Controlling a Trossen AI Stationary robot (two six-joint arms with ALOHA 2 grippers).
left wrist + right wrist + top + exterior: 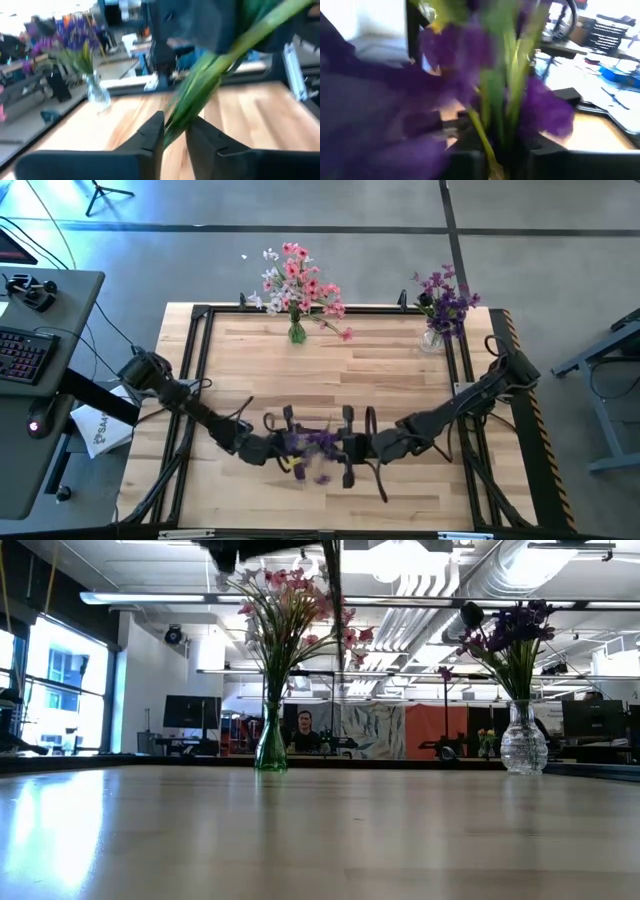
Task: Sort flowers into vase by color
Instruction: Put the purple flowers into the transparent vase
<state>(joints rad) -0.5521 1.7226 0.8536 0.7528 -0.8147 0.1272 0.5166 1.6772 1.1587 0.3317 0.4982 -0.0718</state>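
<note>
A bunch of purple flowers (318, 444) with green stems hangs in the air between my two grippers over the near middle of the table. My left gripper (290, 446) comes at it from the left, my right gripper (346, 448) from the right. The left wrist view shows stems (200, 85) running from my left gripper (175, 135) up to the other gripper. The right wrist view is filled with purple blossoms (460, 50) and stems above my right gripper (507, 157). At the far edge stand a green vase (297, 332) with pink and white flowers and a clear vase (433, 338) with purple ones. My left gripper pinches several green stems (172, 127) between its two fingers, which lie across them; the stems slant away from it, clear of the table. My right gripper has the green stems (492, 130) between its fingers (547, 157), just below the purple blossoms. Blur hides the exact place of contact.
A black frame (200, 315) borders the wooden table (400, 390). A pink sprig (340, 332) leans out of the green vase. The low view shows both vases (270, 745) (524, 745) far across bare wood. A desk with a keyboard (20, 350) stands to the left.
</note>
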